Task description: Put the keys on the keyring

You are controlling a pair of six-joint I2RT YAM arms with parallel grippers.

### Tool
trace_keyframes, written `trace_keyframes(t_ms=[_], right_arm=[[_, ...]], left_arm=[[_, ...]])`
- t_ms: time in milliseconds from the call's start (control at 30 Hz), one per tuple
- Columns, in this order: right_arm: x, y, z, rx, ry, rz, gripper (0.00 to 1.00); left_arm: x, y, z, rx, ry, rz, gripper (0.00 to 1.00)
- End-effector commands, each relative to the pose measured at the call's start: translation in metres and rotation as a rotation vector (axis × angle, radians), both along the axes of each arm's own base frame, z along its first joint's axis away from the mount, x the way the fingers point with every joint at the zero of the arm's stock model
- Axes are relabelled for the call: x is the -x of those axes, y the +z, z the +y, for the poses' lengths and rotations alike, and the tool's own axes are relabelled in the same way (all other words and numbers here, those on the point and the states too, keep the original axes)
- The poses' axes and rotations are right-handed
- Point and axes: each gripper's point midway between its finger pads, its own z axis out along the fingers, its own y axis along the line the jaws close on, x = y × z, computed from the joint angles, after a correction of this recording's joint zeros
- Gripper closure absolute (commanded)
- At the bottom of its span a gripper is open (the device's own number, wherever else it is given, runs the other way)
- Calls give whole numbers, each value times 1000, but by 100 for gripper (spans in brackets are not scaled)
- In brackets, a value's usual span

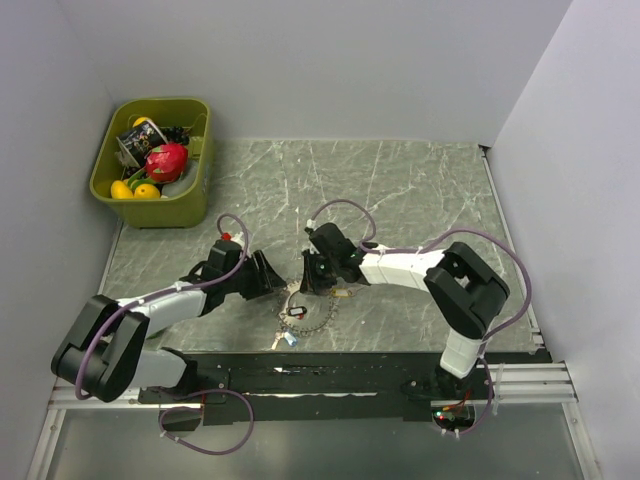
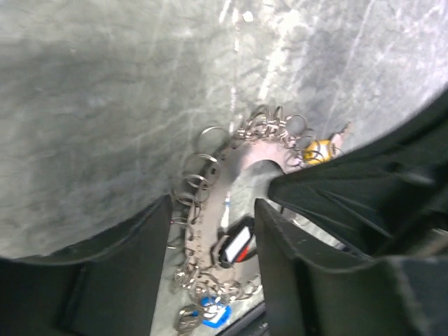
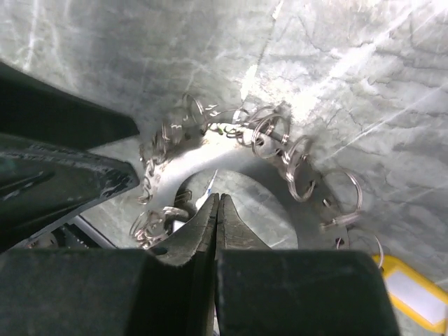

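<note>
The keyring (image 1: 306, 318) lies flat on the marble table between both arms. It is a flat metal ring (image 2: 243, 155) hung all round with small split rings. A small dark key with a white face and a red edge (image 2: 236, 245) lies in its middle. A blue piece (image 2: 214, 312) sits at its near end and a yellow one (image 2: 316, 150) at its far side. My left gripper (image 2: 210, 262) is open, its fingers (image 2: 122, 273) straddling one side of the ring. My right gripper (image 3: 218, 200) is shut over the hole of the keyring (image 3: 241, 162), with nothing visible between its tips.
An olive bin (image 1: 172, 212) full of toy fruit and cans stands at the far left corner. A yellow-framed tag (image 3: 417, 291) lies just right of the ring. The two grippers are close together, almost touching. The black base rail (image 1: 330, 365) runs along the near edge.
</note>
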Motion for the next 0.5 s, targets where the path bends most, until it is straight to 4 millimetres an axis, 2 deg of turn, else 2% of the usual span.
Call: trace_keyframes(t_ms=[0, 100, 167, 267, 467], right_arm=[[-11, 32, 4, -68, 7, -97, 98], [-14, 41, 5, -90, 14, -121, 94], [-17, 47, 8, -110, 23, -136, 83], [-22, 53, 13, -121, 34, -151, 75], [-26, 50, 25, -132, 57, -124, 67]], left_arm=[[-7, 4, 4, -42, 9, -32, 41], [-10, 3, 5, -52, 12, -40, 40], [-13, 4, 4, -51, 5, -51, 41], [-18, 3, 2, -52, -1, -56, 43], [-25, 0, 7, -79, 7, -69, 51]])
